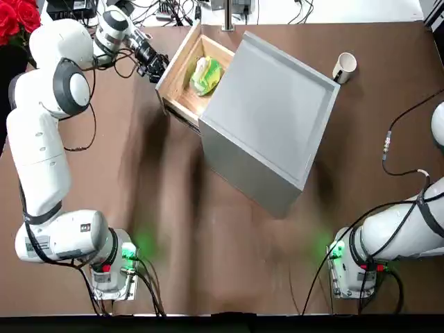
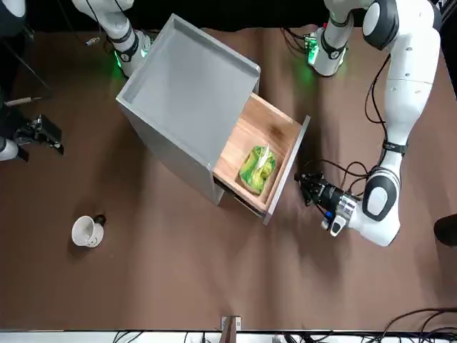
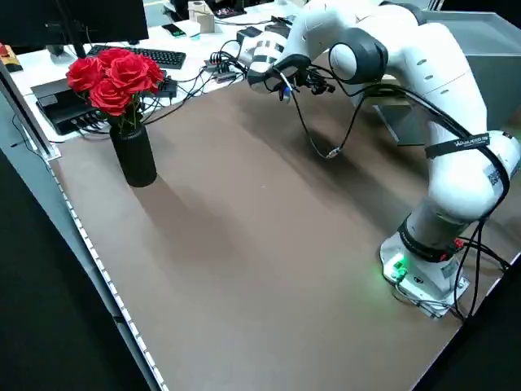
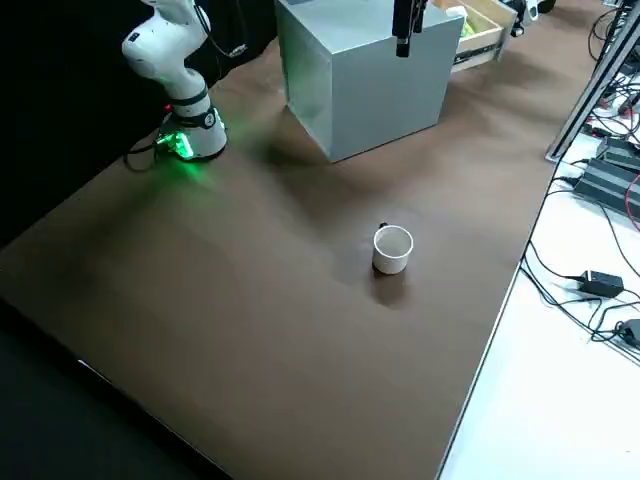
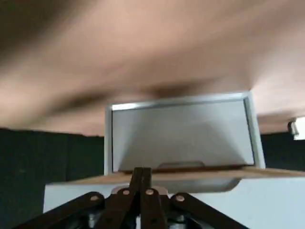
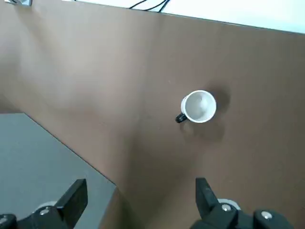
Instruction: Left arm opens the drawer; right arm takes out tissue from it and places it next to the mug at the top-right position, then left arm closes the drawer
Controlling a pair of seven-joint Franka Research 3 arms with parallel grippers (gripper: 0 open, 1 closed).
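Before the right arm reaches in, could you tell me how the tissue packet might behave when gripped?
The tissue packet looks crinkled and soft, so it probably squashes. Its wrapper looks thin and shiny, so it may slip a little.

We see 1 open drawer [image 2: 275, 134] with 1 tissue [image 2: 258, 170] inside. Just beside the drawer's front is the left gripper [image 2: 305, 187]; well apart from that gripper, beyond the cabinet [image 2: 187, 93], 1 mug [image 2: 88, 231] stands nearer the right gripper [image 2: 54, 136].

Top view: right arm [image 1: 399, 225] was cut off by the picture's edge. Left side view: cabinet [image 3: 480, 61] was partly hidden behind left arm [image 3: 456, 106].
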